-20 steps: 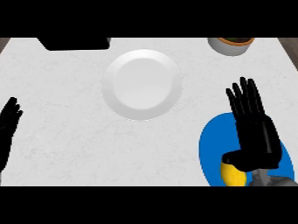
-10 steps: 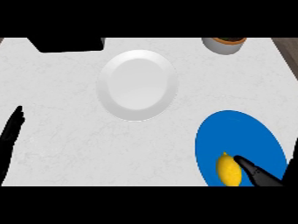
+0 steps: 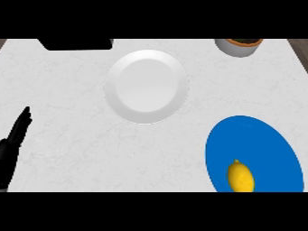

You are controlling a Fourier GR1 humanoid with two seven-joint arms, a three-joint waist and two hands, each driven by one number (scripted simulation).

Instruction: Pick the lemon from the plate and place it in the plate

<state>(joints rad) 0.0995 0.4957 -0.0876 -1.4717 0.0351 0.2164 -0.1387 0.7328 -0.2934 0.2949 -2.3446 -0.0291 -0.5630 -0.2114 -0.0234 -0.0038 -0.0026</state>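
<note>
The left hand (image 3: 9, 149) shows at the lower left of the head view, seen edge-on, with its fingers straight and pointing up the counter. It holds nothing and touches nothing but rests over the white counter (image 3: 63, 90). The right hand does not show in this view at all.

The lemon (image 3: 240, 176) lies far to the right of the left hand, at about the same height in the view, close to the lower edge. It sits on the blue plate (image 3: 256, 144), in that plate's lower part, a little left of its middle. The lemon lies with its long side running up and down the view, and its lower end reaches the edge of the visible scene. The blue plate itself is cut off at the bottom.

The white plate (image 3: 146, 85) lies up and to the right of the left hand, well apart from it, near the middle of the counter's far half. It is apart from the blue plate, up and to the left of it, with bare counter between them.

Beyond the white plate, at the far edge, a black object (image 3: 76, 43) lies up from the left hand. A grey plant pot with a brown inside stands at the far right edge, straight up from the blue plate.
</note>
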